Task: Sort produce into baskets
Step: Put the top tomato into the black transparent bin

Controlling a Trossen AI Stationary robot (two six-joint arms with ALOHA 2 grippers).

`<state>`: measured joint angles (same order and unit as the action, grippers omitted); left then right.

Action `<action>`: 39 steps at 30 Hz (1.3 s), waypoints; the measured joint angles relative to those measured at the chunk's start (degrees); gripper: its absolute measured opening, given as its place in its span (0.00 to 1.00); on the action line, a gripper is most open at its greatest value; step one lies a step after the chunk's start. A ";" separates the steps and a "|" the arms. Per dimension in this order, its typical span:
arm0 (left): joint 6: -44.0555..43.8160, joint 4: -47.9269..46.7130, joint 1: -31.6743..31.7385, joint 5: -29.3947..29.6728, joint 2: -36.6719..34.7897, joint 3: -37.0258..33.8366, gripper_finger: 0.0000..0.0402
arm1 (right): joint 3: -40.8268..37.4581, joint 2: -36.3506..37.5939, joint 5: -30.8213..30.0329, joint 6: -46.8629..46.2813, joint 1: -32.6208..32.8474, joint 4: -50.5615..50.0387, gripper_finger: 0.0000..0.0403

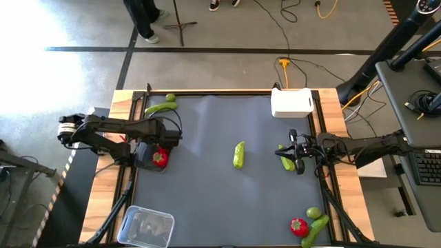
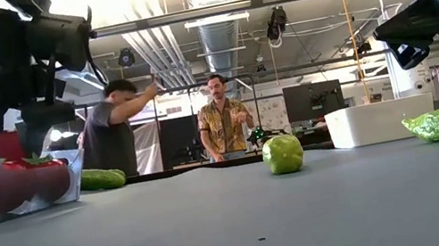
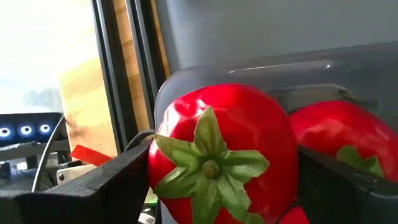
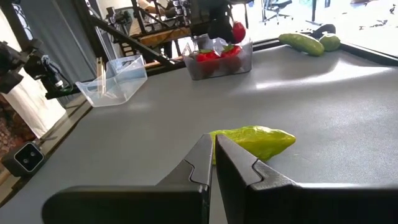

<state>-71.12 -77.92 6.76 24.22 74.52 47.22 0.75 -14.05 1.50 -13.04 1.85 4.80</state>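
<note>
My left gripper (image 1: 157, 157) hangs over a small clear tub (image 4: 217, 62) at the table's left. Its fingers stand wide apart on either side of a red tomato with a green top (image 3: 217, 162). That tomato sits above two other tomatoes (image 2: 48, 176) that lie in the tub. At the table's right, my right gripper (image 1: 292, 150) is shut on nothing, above the mat. A crinkled green piece (image 1: 286, 163) lies beside it, and another (image 1: 238, 154) lies at the mat's middle. My left gripper comes down slanting from above, one finger (image 3: 112, 177) at each side of the tomato's widest part (image 3: 163, 177). The tomato's green top faces up. I cannot tell whether the fingers touch it, nor whether it rests on the tomatoes below.
A white box (image 1: 292, 102) stands at the far right and an empty clear tub (image 1: 146, 226) at the near left corner. A cucumber (image 1: 160, 107) and a lime ball (image 1: 170, 98) lie far left. A tomato (image 1: 298, 226), a lime ball (image 1: 313, 213) and a cucumber (image 1: 318, 226) lie near right.
</note>
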 joint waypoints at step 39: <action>4.64 2.29 2.88 0.77 0.24 0.41 0.93 | 0.00 0.01 -0.01 0.00 0.00 0.00 0.03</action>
<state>-66.47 -75.63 9.64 24.99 74.76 47.63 0.75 -14.04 1.49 -13.04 1.85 4.80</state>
